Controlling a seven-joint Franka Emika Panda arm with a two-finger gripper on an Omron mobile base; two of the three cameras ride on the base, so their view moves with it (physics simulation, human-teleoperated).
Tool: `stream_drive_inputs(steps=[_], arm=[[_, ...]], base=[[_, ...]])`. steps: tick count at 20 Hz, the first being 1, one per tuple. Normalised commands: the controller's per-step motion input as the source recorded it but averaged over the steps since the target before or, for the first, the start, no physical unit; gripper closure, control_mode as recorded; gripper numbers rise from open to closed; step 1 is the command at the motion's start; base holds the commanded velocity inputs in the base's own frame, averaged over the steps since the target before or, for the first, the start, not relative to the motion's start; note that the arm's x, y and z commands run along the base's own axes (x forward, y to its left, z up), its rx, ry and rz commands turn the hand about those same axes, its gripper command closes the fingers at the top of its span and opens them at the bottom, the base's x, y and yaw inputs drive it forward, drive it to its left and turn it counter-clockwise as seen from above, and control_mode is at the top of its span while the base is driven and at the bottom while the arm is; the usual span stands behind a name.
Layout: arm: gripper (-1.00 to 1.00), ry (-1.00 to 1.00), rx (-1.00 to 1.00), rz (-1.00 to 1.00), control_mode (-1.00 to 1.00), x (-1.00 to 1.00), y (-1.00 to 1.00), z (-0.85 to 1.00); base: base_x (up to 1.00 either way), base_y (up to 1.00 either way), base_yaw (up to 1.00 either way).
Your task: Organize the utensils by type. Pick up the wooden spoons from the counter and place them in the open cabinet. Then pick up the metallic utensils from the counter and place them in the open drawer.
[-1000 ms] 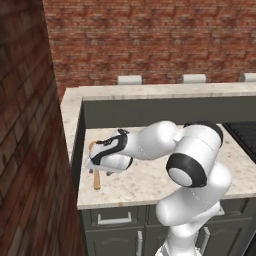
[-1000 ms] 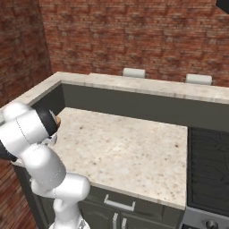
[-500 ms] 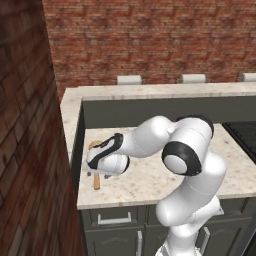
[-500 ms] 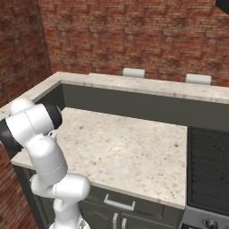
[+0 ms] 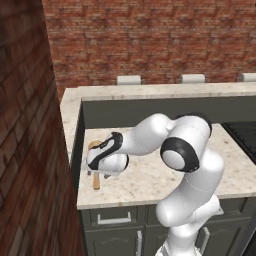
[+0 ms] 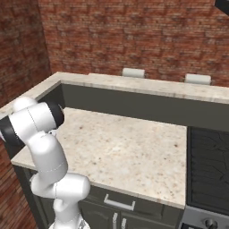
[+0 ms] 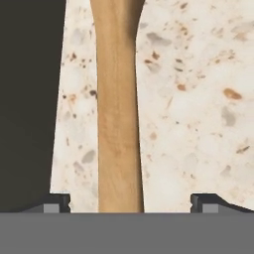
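White arm (image 6: 42,147) bent low at left over beige counter (image 6: 129,152), hob (image 6: 208,161) at right.

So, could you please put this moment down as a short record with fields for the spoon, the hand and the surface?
target: light-brown wooden spoon, lying flat on the beige speckled stone counter
spoon position: near the counter's left end, beside the dark wall
hand: low over the spoon's handle, a fingertip on each side
jaws: open, not yet closed on the handle
spoon status: not picked up
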Motion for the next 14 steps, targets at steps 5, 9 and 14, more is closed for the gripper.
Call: stream_drive_inputs(steps=[5,9,14], arm=[[1.0,0.0,0.0,0.0,-1.0,0.05,0.14,-0.4],[1.0,0.0,0.0,0.0,-1.0,0.02,0.08,-0.38],[1.0,0.0,0.0,0.0,-1.0,0.0,0.01,-0.32]], base=[[0.0,0.0,0.0],[0.0,0.0,0.0],[0.0,0.0,0.0]])
